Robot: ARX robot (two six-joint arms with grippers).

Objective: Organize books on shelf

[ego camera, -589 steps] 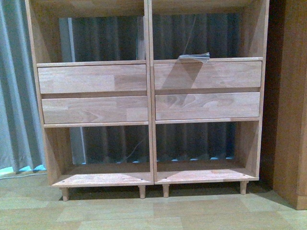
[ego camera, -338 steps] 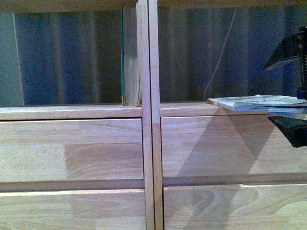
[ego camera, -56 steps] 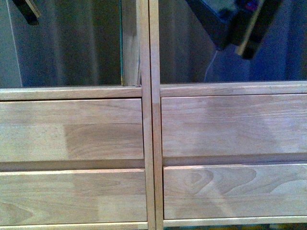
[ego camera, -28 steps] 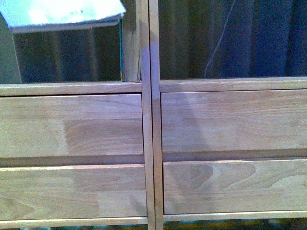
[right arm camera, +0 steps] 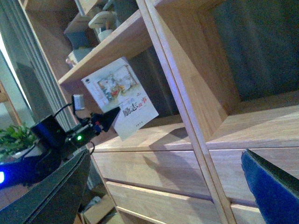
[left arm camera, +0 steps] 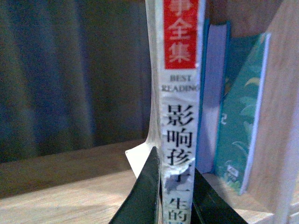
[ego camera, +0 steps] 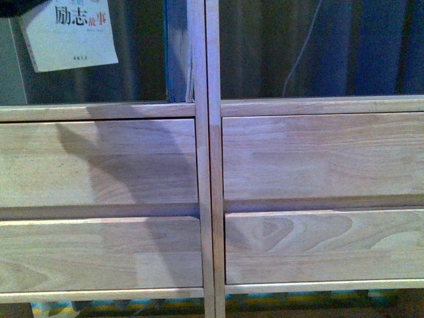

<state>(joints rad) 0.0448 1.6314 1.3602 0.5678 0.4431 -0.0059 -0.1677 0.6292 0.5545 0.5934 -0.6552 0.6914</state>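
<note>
The white-grey paperback (ego camera: 69, 33) hangs upright in the upper left cubby of the light wood shelf (ego camera: 205, 165), its cover facing me, above the cubby floor. My left gripper (left arm camera: 175, 196) is shut on the lower part of its spine (left arm camera: 180, 116), which has a red patch at the top. The teal-edged book (ego camera: 177, 59) stands against the central upright; in the left wrist view it (left arm camera: 238, 121) is just beyond the paperback. The right wrist view shows the paperback (right arm camera: 124, 100) held by the left gripper (right arm camera: 105, 119). My right gripper (right arm camera: 163, 196) is open and empty, in front of the drawers.
Four flat drawer fronts (ego camera: 318, 156) fill the view below the cubbies. A dark curtain and a thin white cable (ego camera: 301, 46) show through the open back. A higher shelf holds small objects (right arm camera: 100, 23). A green plant (right arm camera: 14, 135) stands off to the side.
The paperback has turned from lying flat at the top left to upright with its cover facing me, and hangs lower in the left cubby. The right arm left the front view earlier.
</note>
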